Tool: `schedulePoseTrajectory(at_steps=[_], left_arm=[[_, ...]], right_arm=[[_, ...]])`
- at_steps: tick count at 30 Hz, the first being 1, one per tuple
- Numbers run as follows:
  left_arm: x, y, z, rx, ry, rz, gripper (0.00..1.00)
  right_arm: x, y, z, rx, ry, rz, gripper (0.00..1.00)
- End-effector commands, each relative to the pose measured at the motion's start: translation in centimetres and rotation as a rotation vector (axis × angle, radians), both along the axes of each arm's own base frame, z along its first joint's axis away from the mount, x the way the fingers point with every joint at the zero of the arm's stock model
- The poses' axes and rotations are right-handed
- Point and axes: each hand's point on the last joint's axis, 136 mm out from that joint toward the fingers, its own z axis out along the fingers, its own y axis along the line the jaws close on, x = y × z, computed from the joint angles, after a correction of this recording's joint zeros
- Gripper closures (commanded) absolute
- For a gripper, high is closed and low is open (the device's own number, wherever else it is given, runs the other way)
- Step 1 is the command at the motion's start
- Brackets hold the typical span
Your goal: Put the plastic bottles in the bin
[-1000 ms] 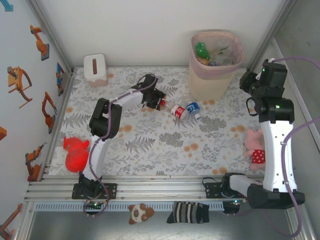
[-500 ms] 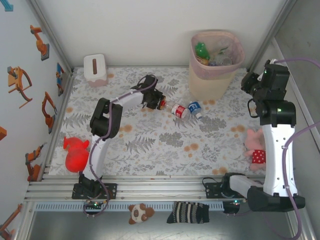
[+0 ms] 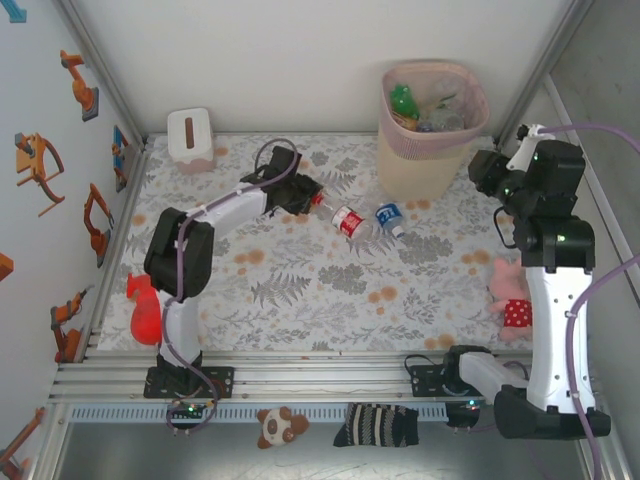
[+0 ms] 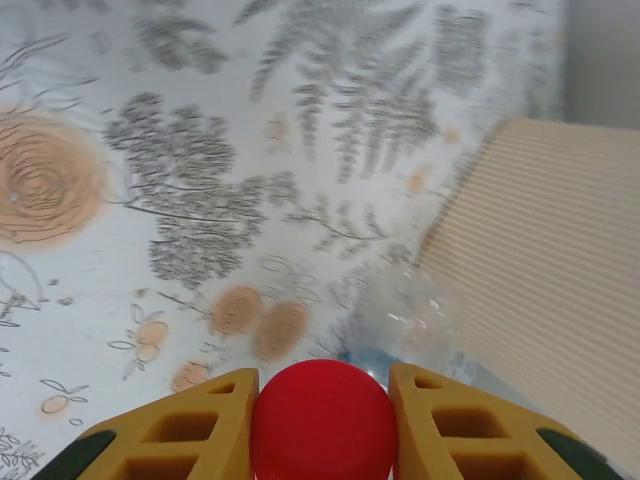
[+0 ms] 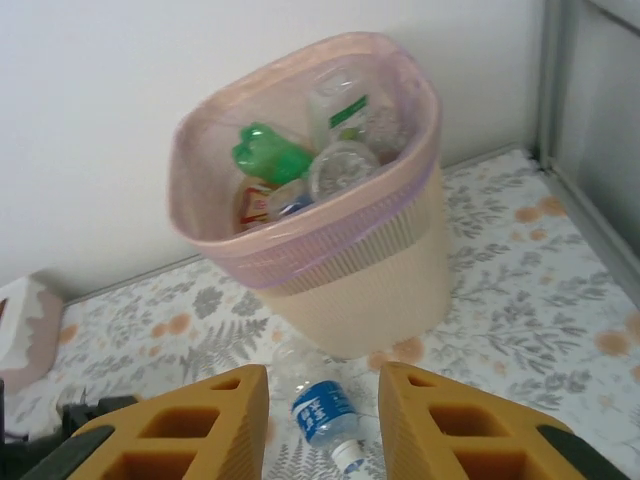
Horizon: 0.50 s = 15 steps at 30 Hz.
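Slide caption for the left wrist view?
Left gripper shut on a round red plastic bottle cap; ribbed beige plastic bin beyond, right.

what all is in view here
bin: one, beige-pink, far right, bottles inside
green bottle: one, green, in bin
red-label bottle: one, clear, mid table, cap in left tool
blue-label bottle: one, clear, lying near bin's foot
tissue box: one, white, far left corner
red toy: one, red, near left edge
pink plush: one, pink, right edge
bear plush: one, brown-white, front ledge
striped cloth: one, black-white, beside it
left tool: one, yellow, shut on red-label bottle
right tool: one, yellow, open, facing bin
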Motion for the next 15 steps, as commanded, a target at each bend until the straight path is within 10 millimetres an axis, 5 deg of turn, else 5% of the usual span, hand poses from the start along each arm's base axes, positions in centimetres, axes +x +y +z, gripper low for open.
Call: schedulePoseTrajectory(at_steps=[1, 9, 15], left_arm=[[0.2, 0.0, 5.5, 0.036, -0.229, -0.123, 0.73], [-1.5, -0.1, 14.4, 0.011, -0.532, -0.245, 0.78], [-4.2, -2.3, 22.1, -0.199, -0.842, -0.412, 0.81]], right_arm=[[-0.3, 2.9, 1.0, 0.01, -0.064, 0.178, 0.64], [-0.8, 6.8, 1.0, 0.138, -0.127, 0.398, 0.55], [-1.4, 9.4, 1.2, 0.2, -0.187, 0.559, 0.43]])
